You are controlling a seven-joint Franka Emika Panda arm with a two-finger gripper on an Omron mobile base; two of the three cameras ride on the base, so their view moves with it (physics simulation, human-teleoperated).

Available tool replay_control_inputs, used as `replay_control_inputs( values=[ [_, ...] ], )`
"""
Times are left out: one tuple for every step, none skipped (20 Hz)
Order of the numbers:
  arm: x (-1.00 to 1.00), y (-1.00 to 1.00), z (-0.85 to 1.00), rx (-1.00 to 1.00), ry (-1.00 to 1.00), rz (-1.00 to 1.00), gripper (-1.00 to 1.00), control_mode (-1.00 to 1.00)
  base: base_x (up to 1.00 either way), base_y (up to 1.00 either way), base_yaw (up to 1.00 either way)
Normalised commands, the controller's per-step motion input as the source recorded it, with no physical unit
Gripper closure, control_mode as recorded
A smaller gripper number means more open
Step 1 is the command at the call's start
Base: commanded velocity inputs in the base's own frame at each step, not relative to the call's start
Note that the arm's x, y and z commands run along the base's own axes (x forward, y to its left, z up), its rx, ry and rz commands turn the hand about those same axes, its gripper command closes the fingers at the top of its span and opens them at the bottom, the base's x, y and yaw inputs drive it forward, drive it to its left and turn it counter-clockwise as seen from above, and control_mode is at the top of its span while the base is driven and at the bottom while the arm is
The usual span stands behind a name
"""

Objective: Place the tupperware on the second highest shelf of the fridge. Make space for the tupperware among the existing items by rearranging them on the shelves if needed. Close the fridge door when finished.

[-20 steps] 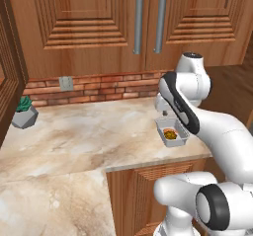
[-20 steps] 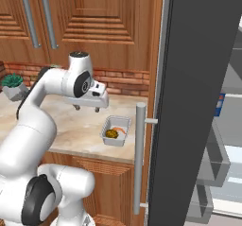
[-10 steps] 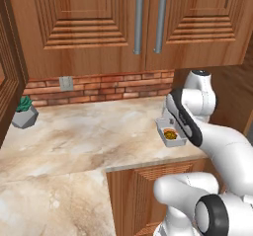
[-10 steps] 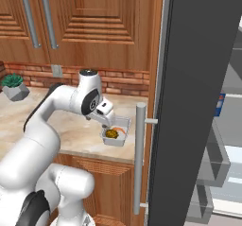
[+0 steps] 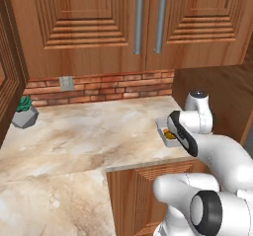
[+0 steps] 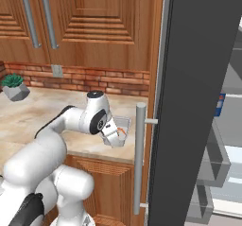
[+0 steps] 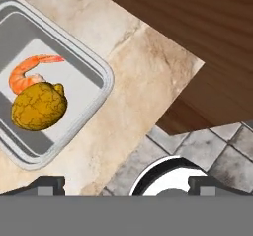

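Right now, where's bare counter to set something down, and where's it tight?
Free: the wide marble counter between the potted plant at its left end and the tupperware near its right end, brick backsplash behind. Tight: the right corner, where the tupperware sits close to the counter edge and the open fridge door, with the arm above it.
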Motion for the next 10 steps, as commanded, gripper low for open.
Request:
replay_control_inputs(
  values=[
    [0.51,-0.48,-0.49,0.09,0.0,-0.32,-1.0,-1.0,0.0,0.0,0.0],
    [0.55,-0.46,-0.37,0.11,0.0,-0.27,-1.0,-1.0,0.0,0.0,0.0],
    [0.59,-0.39,-0.29,0.12,0.0,-0.24,-1.0,-1.0,0.0,0.0,0.0],
    [0.58,-0.34,-0.19,0.14,0.0,-0.2,-1.0,-1.0,0.0,0.0,0.0],
    [0.55,-0.2,-0.11,0.15,0.0,-0.15,-1.0,-1.0,0.0,0.0,0.0],
    [0.54,-0.09,-0.09,0.13,0.0,-0.11,-1.0,-1.0,0.0,0.0,0.0],
    [0.5,0.0,-0.09,0.08,0.0,-0.07,-1.0,-1.0,0.0,0.0,0.0],
    [0.5,0.0,-0.06,0.05,0.0,-0.06,-1.0,-1.0,0.0,0.0,0.0],
    [0.5,0.0,-0.06,0.04,0.0,-0.06,-1.0,-1.0,0.0,0.0,0.0],
    [0.47,0.0,-0.09,0.03,0.0,-0.06,-1.0,-1.0,0.0,0.0,0.0]
  ],
)
